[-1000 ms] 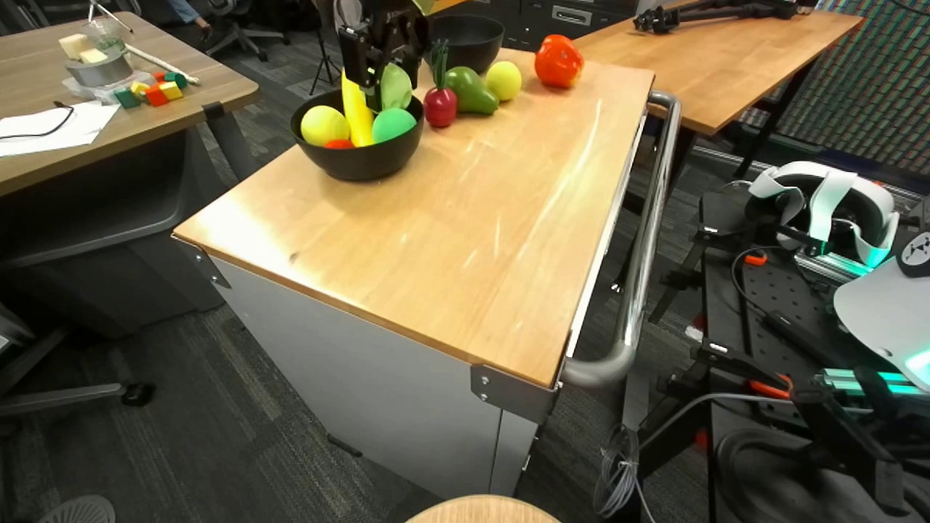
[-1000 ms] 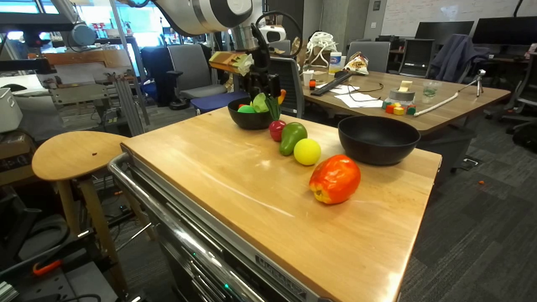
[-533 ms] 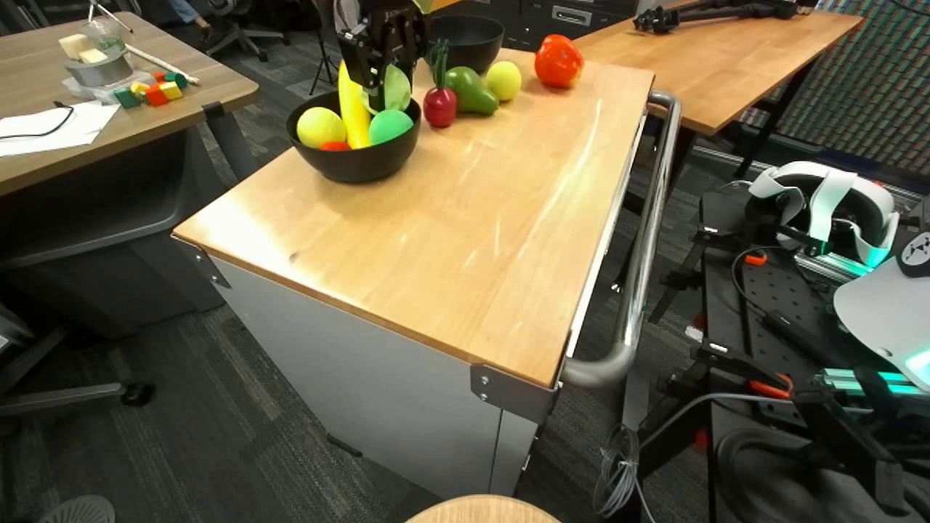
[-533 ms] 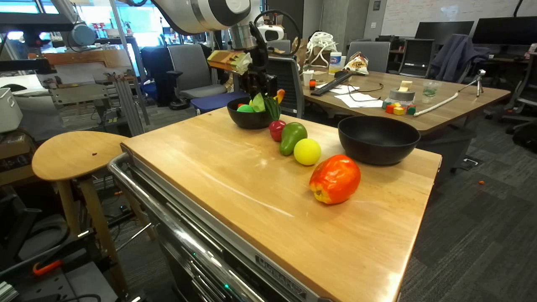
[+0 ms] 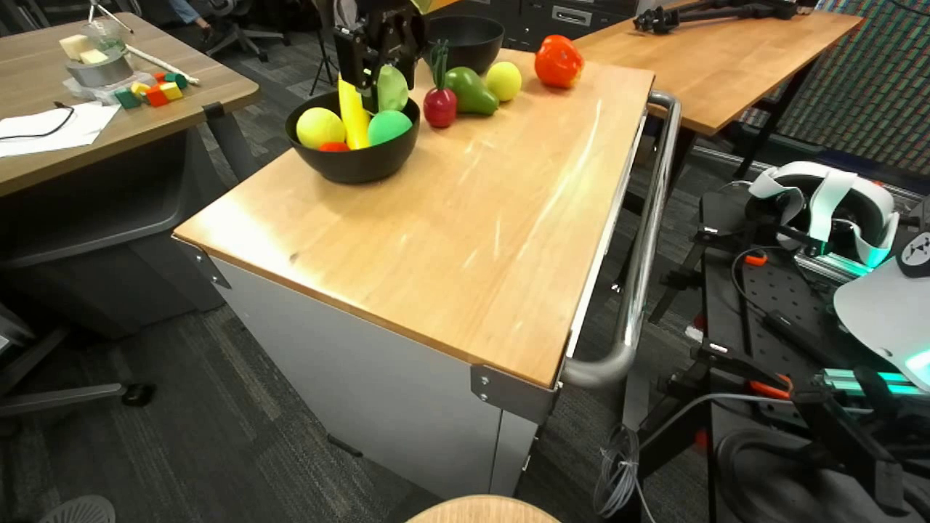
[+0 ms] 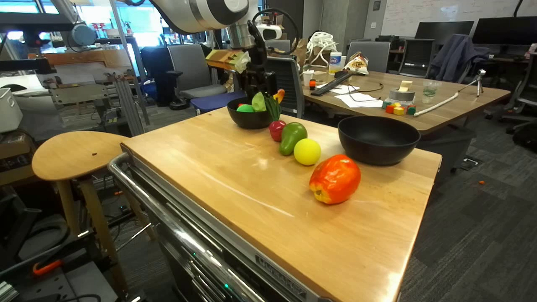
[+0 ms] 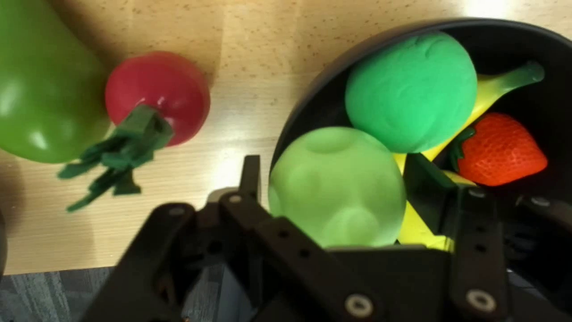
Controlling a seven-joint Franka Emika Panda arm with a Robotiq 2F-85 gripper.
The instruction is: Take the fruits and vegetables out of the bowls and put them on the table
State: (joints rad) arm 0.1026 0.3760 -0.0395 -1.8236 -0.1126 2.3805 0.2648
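A black bowl (image 5: 356,165) on the wooden table holds a light green lumpy piece (image 7: 335,188), a darker green piece (image 7: 411,94), a yellow banana (image 5: 354,116), a yellow ball (image 5: 320,128) and a strawberry (image 7: 502,150). My gripper (image 7: 333,176) is open, with one finger on each side of the light green piece. The left finger stands a little apart from it; I cannot tell whether the right one touches. On the table are a radish (image 6: 277,130), an avocado (image 6: 292,138), a yellow ball (image 6: 307,152) and a red pepper (image 6: 335,179).
A further black bowl (image 6: 379,144) with nothing seen inside stands at the table's far end. The radish and avocado (image 7: 44,89) lie close beside the filled bowl. A metal handle bar (image 5: 650,240) runs along one table edge. Another desk (image 5: 218,80) stands behind.
The gripper and the filled bowl have shifted slightly, to the left in both exterior views. The things on the table have not moved.
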